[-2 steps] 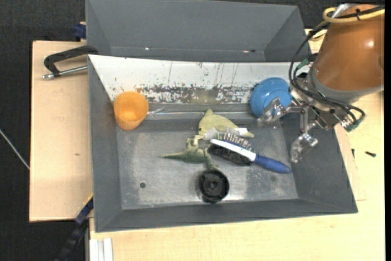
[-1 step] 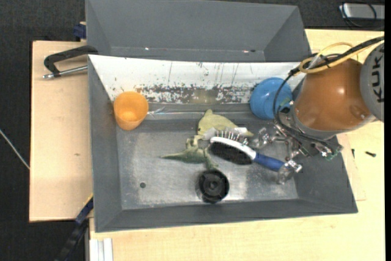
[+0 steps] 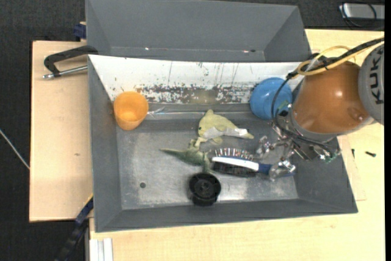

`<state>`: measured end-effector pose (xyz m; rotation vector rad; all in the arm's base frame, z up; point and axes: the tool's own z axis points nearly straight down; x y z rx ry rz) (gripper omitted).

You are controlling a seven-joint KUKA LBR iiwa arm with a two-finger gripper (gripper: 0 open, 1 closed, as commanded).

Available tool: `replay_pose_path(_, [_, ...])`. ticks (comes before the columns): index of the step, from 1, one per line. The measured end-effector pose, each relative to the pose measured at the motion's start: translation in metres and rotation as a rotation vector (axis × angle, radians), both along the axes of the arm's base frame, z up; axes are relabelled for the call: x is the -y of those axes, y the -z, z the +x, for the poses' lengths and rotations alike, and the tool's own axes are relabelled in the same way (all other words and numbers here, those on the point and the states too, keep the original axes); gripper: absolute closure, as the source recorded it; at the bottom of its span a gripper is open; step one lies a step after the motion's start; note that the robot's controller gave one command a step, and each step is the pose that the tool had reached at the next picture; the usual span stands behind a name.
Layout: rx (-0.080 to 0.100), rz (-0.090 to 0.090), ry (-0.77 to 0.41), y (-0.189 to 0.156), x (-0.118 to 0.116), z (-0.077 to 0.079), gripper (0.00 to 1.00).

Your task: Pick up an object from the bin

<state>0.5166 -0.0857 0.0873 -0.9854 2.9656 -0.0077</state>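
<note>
My gripper (image 3: 278, 157) hangs low at the right side of the bin, its two metal fingers standing apart, open. Just left of it lies a brush (image 3: 237, 164) with a white and blue handle and a dark bristle side; its blue end lies close to the lower finger. Nothing is between the fingers. A green toy dinosaur (image 3: 190, 156) lies left of the brush, its tail pointing left. Behind the brush sits a pale yellow-green toy dolphin (image 3: 218, 126). A blue ball-like thing (image 3: 269, 98) rests against the back wall, just behind the gripper.
An orange cup (image 3: 130, 110) lies on its side in the back left corner. A black round cap-like thing (image 3: 203, 187) sits near the front wall. The arm's orange dome covers the bin's right edge. The front left part of the floor is bare metal.
</note>
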Motion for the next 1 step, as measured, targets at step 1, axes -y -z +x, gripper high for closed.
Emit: replay_pose_path(1, [-0.004, -0.001, -0.021, -0.1172, -0.0090, 0.0020, 1.00])
